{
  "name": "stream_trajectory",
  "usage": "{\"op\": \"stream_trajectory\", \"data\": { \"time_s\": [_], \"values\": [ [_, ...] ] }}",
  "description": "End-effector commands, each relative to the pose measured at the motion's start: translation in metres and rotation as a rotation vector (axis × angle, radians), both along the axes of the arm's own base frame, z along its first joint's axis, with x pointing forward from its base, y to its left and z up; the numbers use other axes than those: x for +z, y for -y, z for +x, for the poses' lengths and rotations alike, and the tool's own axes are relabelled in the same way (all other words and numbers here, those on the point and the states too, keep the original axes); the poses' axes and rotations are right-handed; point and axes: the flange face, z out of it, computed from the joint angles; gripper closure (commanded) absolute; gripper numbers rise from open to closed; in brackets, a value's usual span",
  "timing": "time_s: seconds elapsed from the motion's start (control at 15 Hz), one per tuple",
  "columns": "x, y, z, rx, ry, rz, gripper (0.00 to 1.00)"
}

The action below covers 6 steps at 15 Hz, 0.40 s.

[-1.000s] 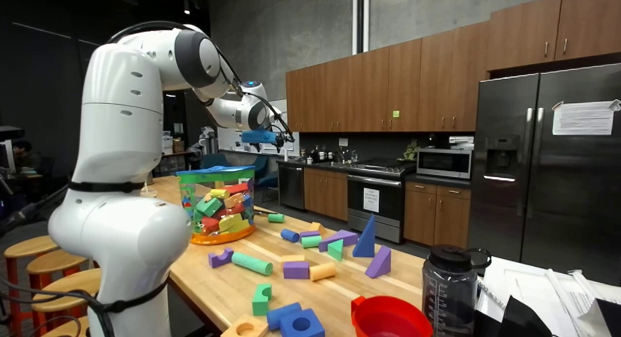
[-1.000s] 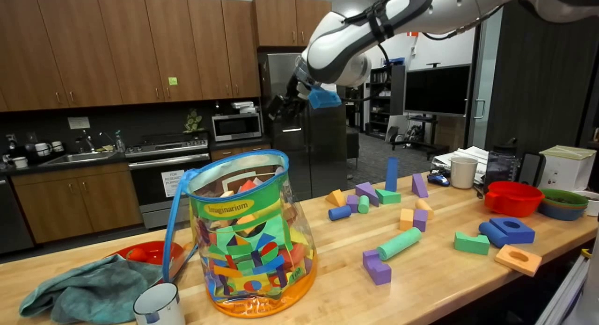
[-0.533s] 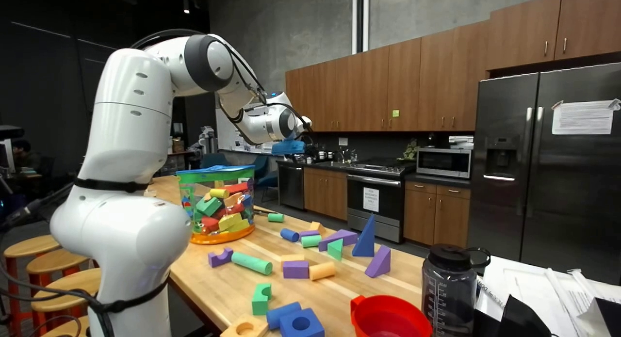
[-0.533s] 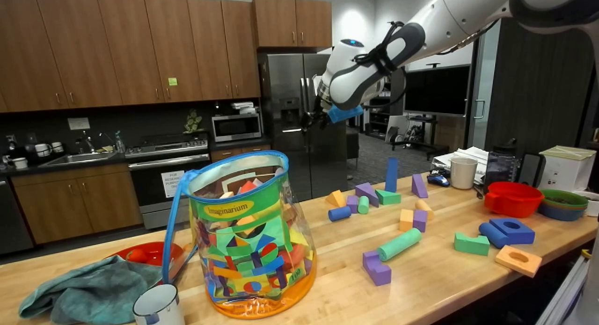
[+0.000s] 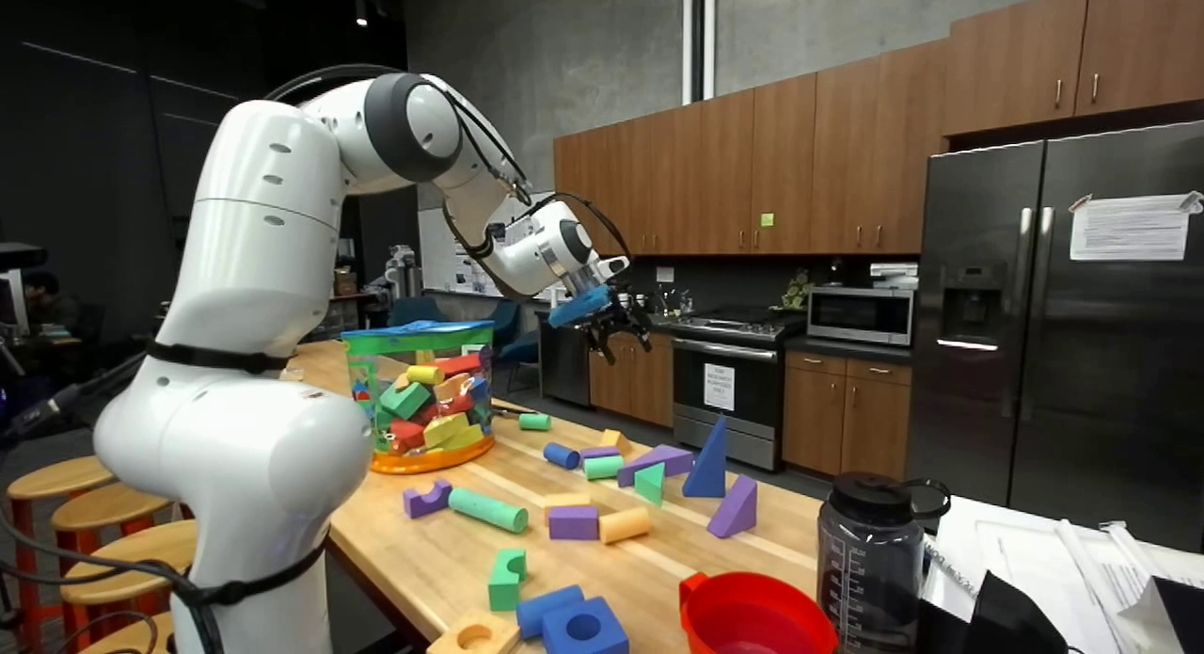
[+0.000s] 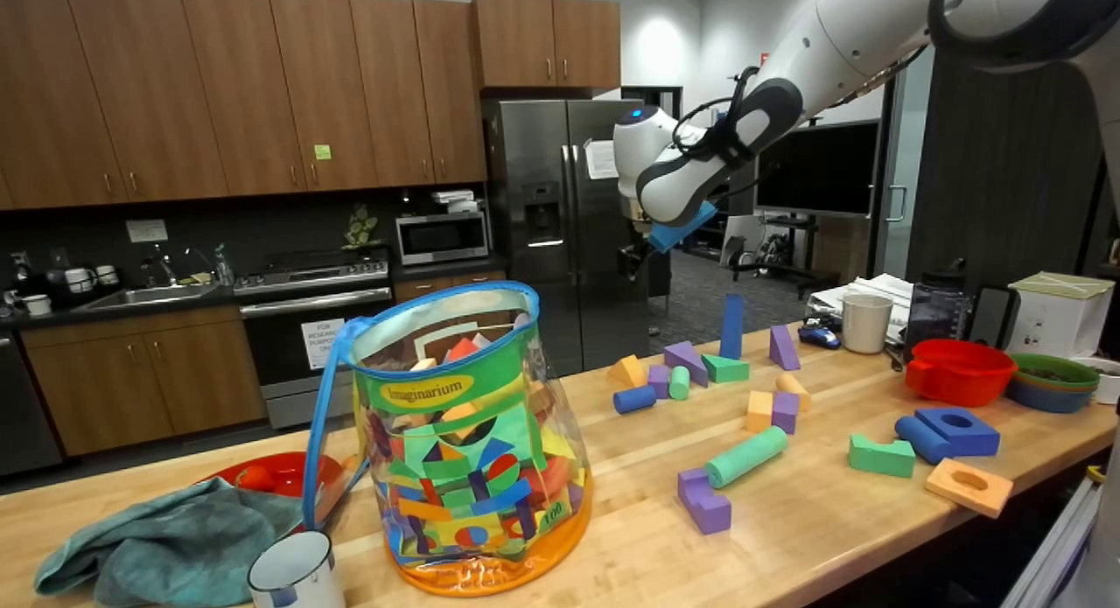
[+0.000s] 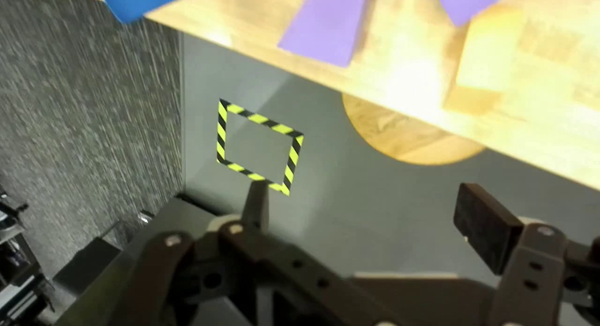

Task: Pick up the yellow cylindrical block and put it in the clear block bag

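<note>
Standing near left in an exterior view, the clear block bag (image 6: 481, 376) gapes upward — presumably for drops. Farther right on the worktop (image 6: 630, 538) lies, I think, the yellow cylindrical block (image 6: 794, 390), just beside a purple block (image 6: 786, 414). Over the far edge, my empty fingers (image 7: 487, 226) stand spread — to straddle it, I judge.

The bench (image 6: 626, 538) carries 1 clear block bag (image 6: 494, 374), 3 green cylinders (image 5: 488, 510), 2 blue cylinders (image 5: 562, 456), 1 orange cylinder (image 5: 625, 526), 5 triangular blocks (image 5: 709, 468), 2 arched blocks (image 6: 882, 457) and 2 blocks with round holes (image 6: 960, 440). 1 yellow cylinder (image 5: 425, 374) shows through the clear block bag.
</note>
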Motion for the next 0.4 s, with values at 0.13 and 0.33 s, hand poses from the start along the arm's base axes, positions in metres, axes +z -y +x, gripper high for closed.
{"op": "stream_trajectory", "data": {
  "time_s": [0.13,0.33],
  "values": [
    [-0.043,0.016,-0.011,-0.077,-0.273,-0.093,0.0],
    [-0.051,0.01,-0.014,-0.077,-0.268,-0.092,0.0]
  ]
}}
